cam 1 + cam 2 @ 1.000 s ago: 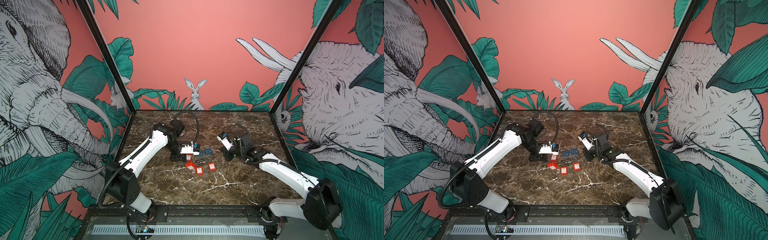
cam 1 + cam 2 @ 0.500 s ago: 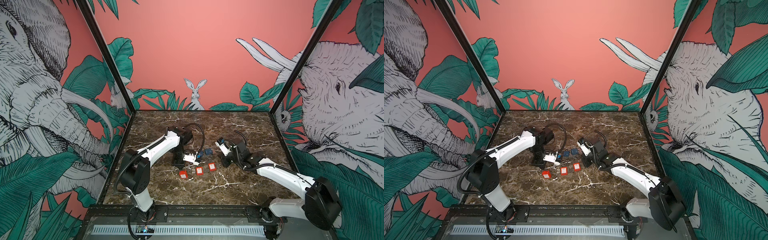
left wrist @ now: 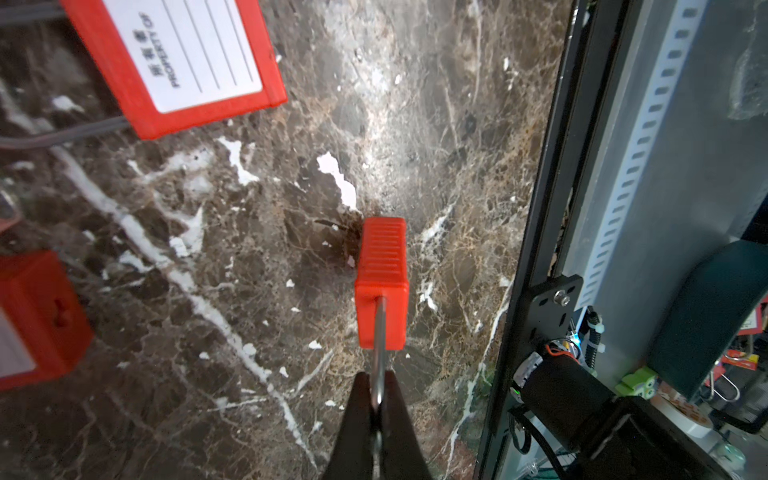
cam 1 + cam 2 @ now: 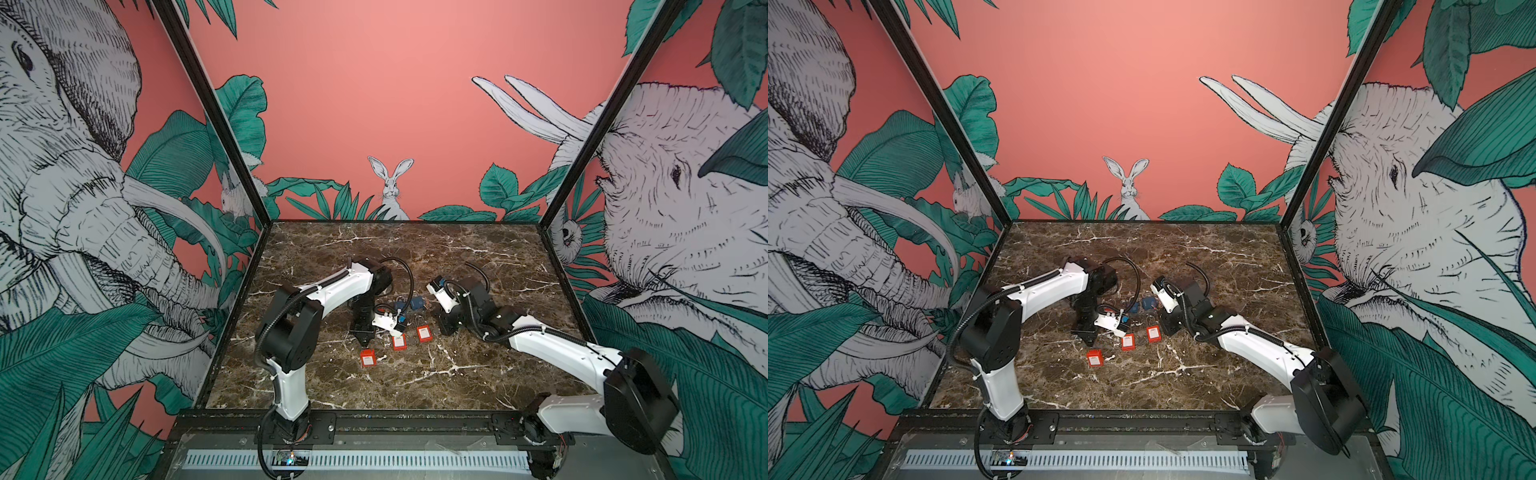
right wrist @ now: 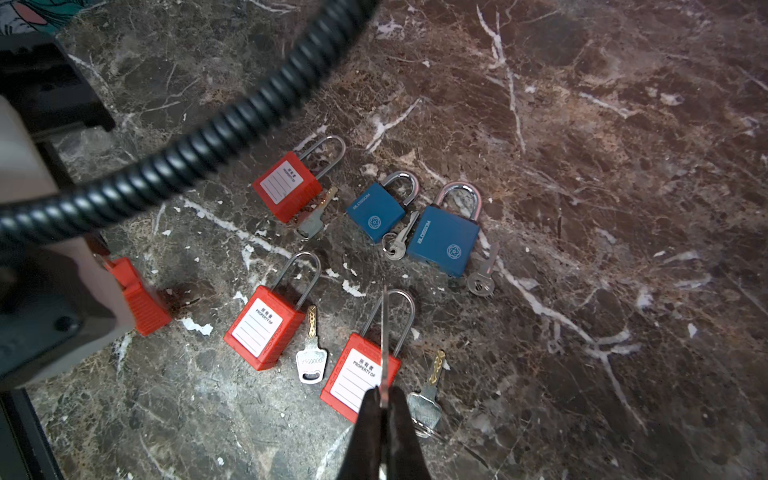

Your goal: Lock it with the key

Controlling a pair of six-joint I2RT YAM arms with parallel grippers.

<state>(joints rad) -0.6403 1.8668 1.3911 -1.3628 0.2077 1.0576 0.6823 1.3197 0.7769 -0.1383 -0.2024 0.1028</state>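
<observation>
The left gripper (image 3: 377,390) is clenched on only the shackle (image 3: 378,340) of the red padlock (image 3: 381,274), low and left of centre in both top views, so the key (image 5: 385,332) pinched edge-on in the right gripper (image 5: 384,399) could swing it aside or twist loose.

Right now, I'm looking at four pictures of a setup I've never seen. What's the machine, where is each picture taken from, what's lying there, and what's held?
Two white robot arms stand at a marble table, each ending in a two-finger gripper. The two wide pictures come from one camera head above; the two close-ups come from cameras on the wrists. On the table lie three red padlocks, two blue padlocks and loose keys. The left gripper is shut on the shackle of a fourth red padlock. The right gripper pinches a thin metal blade, probably a key seen edge-on.
</observation>
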